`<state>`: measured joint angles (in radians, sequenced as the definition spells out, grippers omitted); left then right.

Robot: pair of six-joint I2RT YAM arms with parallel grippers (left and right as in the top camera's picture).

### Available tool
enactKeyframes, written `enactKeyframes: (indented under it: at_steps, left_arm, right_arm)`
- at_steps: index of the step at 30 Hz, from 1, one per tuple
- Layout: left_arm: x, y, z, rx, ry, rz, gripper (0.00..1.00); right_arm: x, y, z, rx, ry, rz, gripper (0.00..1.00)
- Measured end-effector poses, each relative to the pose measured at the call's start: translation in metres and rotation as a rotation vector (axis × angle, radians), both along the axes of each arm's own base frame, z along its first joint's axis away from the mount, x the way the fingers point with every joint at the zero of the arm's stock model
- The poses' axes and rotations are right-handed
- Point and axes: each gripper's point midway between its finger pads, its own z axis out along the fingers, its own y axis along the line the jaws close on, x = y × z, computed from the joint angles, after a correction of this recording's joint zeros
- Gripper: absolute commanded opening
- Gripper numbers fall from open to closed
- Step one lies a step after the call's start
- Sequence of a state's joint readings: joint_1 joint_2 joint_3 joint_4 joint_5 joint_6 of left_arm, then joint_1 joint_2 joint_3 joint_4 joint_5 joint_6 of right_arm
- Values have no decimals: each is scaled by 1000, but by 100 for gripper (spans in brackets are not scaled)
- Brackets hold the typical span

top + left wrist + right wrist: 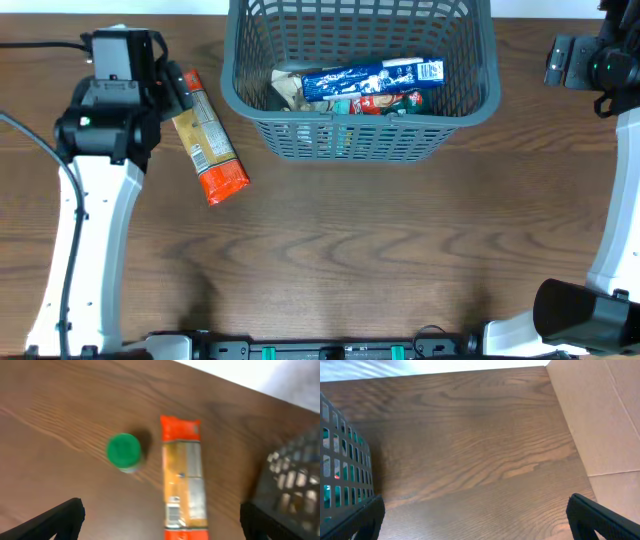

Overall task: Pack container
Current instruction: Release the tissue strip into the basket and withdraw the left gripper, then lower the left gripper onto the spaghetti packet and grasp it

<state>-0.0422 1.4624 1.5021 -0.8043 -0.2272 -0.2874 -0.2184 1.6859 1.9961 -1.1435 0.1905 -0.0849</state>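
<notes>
The container (360, 75), a grey-blue slotted basket, stands at the table's far middle and holds a blue packet (372, 77), a red packet (390, 102) and other wrapped goods. An orange-and-red packet (208, 140) lies on the table left of it. My left gripper (165, 88) hangs open above that packet's far end. In the left wrist view the orange packet (182, 477) runs between my wide-apart fingers (60, 520), with a green-capped jar (123, 451) to its left. My right gripper (562, 62) is open right of the container, over bare table (480, 475).
The container's wall (290, 485) shows at the right of the left wrist view and again as the container wall (345, 470) at the left of the right wrist view. A cardboard sheet (600, 415) borders the table's right side. The green-capped jar is hidden under my left arm in the overhead view.
</notes>
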Motion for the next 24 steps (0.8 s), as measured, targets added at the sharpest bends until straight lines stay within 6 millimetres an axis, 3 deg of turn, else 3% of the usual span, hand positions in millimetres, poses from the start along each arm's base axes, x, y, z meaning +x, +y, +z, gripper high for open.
enactKeyframes:
  at_steps: [7, 13, 24]
  left_arm:
    - [10, -11, -31, -82, 71, 1, 99]
    - [15, -15, -86, -121, 224, 38, 99]
    - [22, -34, -164, -220, 414, 22, 99]
  right_arm:
    - [0, 0, 0, 0, 0, 0, 99]
    - [0, 0, 0, 0, 0, 0, 99]
    - [0, 0, 0, 0, 0, 0, 99]
